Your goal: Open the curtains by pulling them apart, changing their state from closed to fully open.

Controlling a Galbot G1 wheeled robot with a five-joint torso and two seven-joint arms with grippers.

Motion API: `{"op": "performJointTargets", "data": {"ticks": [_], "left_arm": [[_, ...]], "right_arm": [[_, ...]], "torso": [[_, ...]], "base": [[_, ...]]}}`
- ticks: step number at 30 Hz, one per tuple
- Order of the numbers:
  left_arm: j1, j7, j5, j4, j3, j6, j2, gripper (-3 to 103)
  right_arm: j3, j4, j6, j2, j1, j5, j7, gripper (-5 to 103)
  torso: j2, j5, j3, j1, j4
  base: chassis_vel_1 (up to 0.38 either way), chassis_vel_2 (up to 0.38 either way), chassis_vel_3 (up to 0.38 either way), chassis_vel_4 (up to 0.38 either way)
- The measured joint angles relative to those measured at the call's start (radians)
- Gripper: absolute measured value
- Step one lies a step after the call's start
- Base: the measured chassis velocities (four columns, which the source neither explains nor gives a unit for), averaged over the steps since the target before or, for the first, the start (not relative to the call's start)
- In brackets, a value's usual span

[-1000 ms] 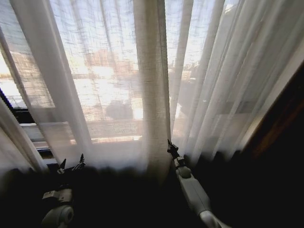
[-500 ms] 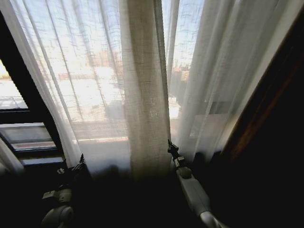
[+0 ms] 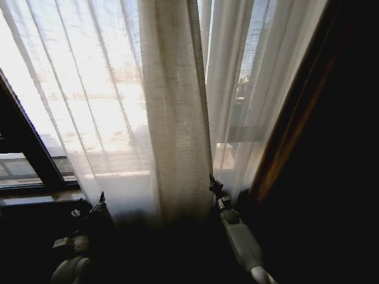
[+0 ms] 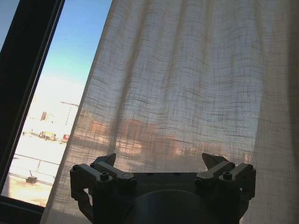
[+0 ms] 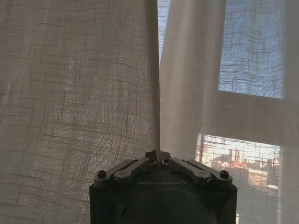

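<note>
Closest to the robot are its two arms, low in the head view. The right end effector has its fingers pressed together on the thin edge of the curtains, right where the two panels meet. In the right wrist view the pinched fold runs straight up from the closed tips. The left end effector has its fingers spread wide apart and holds nothing. It sits low in front of the left panel, close to that panel's outer edge.

To do this step well, I think the right end effector should keep a firm pinch and pull the cloth sideways in a slow, smooth line. A hard tug could make the thin cloth slip out or snag at the top. The pull should go on until the cloth bunches up at the side.

Farther back hang the curtains, covering most of the window. A strip of bare glass shows at the left edge, past the dark frame.

Counting: two end effectors, two curtain panels, one window.
</note>
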Motion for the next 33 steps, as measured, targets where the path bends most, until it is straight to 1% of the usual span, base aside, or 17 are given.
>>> {"op": "performJointTargets", "data": {"ticks": [2, 9, 12, 15, 19, 21, 22, 25, 30, 33], "left_arm": [[0.0, 0.0, 0.0, 0.0, 0.0, 0.0, 0.0, 100], [0.0, 0.0, 0.0, 0.0, 0.0, 0.0, 0.0, 100], [0.0, 0.0, 0.0, 0.0, 0.0, 0.0, 0.0, 100], [0.0, 0.0, 0.0, 0.0, 0.0, 0.0, 0.0, 100], [0.0, 0.001, 0.0, 0.0, 0.0, 0.0, 0.0, 100], [0.0, 0.0, 0.0, 0.0, 0.0, 0.0, 0.0, 100], [0.0, 0.0, 0.0, 0.0, 0.0, 0.0, 0.0, 100], [0.0, 0.0, 0.0, 0.0, -0.001, 0.0, 0.0, 100], [0.0, 0.0, 0.0, 0.0, -0.001, 0.0, 0.0, 100], [0.0, 0.0, 0.0, 0.0, 0.0, 0.0, 0.0, 100]], "right_arm": [[-0.002, 0.002, 0.0, 0.0, -0.001, -0.001, 0.0, 0], [-0.01, 0.004, 0.013, 0.004, -0.001, 0.013, 0.007, 0], [-0.007, 0.003, 0.029, 0.008, -0.001, -0.016, 0.013, 0], [-0.006, 0.003, 0.031, 0.009, -0.001, -0.024, 0.024, 0], [-0.005, 0.003, 0.031, 0.01, -0.002, -0.028, 0.032, 0], [-0.006, 0.003, 0.031, 0.011, -0.003, -0.035, 0.034, 0], [-0.006, 0.003, 0.031, 0.011, -0.003, -0.037, 0.036, 0], [-0.007, 0.003, 0.031, 0.01, -0.003, -0.05, 0.047, 0], [-0.012, -0.006, 0.03, 0.006, 0.001, -0.081, 0.056, 0], [-0.017, -0.02, 0.029, 0.006, 0.012, -0.095, 0.054, 0]], "torso": [[0.0, 0.0006, 0.0, 0.0, 0.0], [0.0, 0.0002, 0.0, 0.0, -0.0002], [0.0, 0.0005, 0.0, 0.0, -0.0004], [0.0, 0.0009, 0.0, 0.0, -0.0005], [0.0, 0.0007, 0.0, 0.0, -0.0006], [0.0, -0.0006, 0.0, 0.0, 0.0006], [0.0, -0.0006, 0.0, 0.0, 0.0008], [0.0, 0.0002, 0.0, 0.0, 0.0009], [0.0, 0.0006, 0.0, 0.0, -0.0005], [0.0, 0.0007, 0.0, 0.0, -0.0006]], "base": [[-0.341, -0.369, 0.357, 0.353], [-0.36, -0.367, 0.349, 0.364], [-0.266, -0.28, 0.273, 0.272], [-0.146, -0.177, 0.228, 0.136], [-0.018, -0.045, 0.06, 0.054], [0.027, 0.006, -0.024, -0.053], [0.05, 0.045, -0.037, -0.053], [0.054, 0.045, -0.051, -0.051], [0.012, 0.007, -0.007, -0.011], [0.0, 0.0, 0.0, 0.0]]}}
